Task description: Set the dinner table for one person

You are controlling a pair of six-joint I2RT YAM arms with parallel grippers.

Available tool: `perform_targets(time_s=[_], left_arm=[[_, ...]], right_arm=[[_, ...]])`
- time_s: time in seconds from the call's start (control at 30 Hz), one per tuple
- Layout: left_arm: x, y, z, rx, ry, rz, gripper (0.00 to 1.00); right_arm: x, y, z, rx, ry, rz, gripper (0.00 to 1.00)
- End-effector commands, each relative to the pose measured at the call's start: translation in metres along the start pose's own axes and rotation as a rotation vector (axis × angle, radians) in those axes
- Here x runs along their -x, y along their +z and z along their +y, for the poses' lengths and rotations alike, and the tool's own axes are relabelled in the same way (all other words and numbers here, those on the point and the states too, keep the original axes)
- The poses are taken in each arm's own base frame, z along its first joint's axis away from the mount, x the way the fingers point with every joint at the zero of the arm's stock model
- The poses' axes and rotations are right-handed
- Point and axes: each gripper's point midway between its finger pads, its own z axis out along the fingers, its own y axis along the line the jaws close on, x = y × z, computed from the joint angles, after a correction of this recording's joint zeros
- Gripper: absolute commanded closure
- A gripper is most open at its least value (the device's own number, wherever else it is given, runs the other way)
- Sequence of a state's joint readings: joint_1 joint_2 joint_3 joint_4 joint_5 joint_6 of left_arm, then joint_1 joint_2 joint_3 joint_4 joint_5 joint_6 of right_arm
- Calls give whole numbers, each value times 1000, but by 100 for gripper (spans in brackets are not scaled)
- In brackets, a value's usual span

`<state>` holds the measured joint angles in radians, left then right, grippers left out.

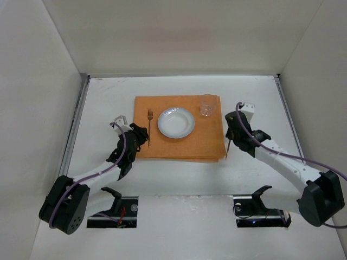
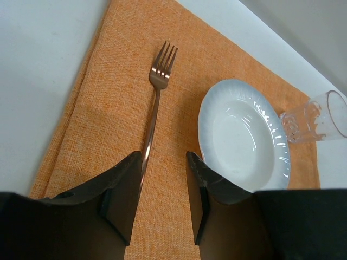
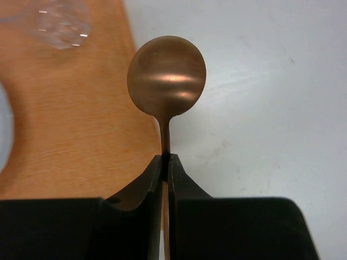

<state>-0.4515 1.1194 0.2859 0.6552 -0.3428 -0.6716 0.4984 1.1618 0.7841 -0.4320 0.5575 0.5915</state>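
The white dinner table (image 1: 108, 97) carries an orange placemat (image 1: 179, 147). On the mat lie a white plate (image 1: 175, 122) at the middle, a copper fork (image 1: 149, 124) to its left and a clear glass (image 1: 206, 105) at the far right corner. My left gripper (image 1: 142, 136) is open and empty over the mat's left side. In the left wrist view (image 2: 164, 157) the fork's handle (image 2: 154, 114) runs by its left finger. My right gripper (image 1: 232, 130) is shut on a copper spoon (image 3: 166, 76) over the mat's right edge; the spoon's handle (image 1: 228, 149) hangs below it.
Thin metal rails run along the table's left edge (image 1: 76, 124) and right edge (image 1: 287, 114). White walls close in the sides and back. Two black stands sit at the near edge (image 1: 116, 203) (image 1: 252, 206). Bare tabletop (image 3: 260, 81) lies right of the mat.
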Motion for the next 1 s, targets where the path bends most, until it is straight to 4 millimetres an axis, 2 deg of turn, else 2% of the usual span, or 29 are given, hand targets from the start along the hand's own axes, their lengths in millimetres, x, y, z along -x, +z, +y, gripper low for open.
perform_targets(time_s=[0.0, 0.17, 0.3, 0.43, 0.67, 0.8, 0.97], left_arm=[[17, 2, -10, -35, -39, -56, 65], [19, 1, -8, -28, -40, -65, 65], [20, 1, -8, -30, -43, -65, 65], [16, 3, -7, -26, -38, -53, 65], [17, 3, -7, -25, -39, -54, 65], [15, 4, -7, -23, -30, -50, 65], [14, 4, -9, -26, -28, -47, 65]], right_arm=[[36, -5, 50, 128, -115, -88, 95], [32, 9, 106, 276, -198, -62, 96], [24, 22, 133, 348, -213, -26, 96], [16, 34, 145, 366, -205, -2, 95], [-1, 66, 145, 334, -180, 38, 95], [-6, 83, 132, 293, -129, 56, 95], [-11, 91, 123, 271, -106, 67, 94]])
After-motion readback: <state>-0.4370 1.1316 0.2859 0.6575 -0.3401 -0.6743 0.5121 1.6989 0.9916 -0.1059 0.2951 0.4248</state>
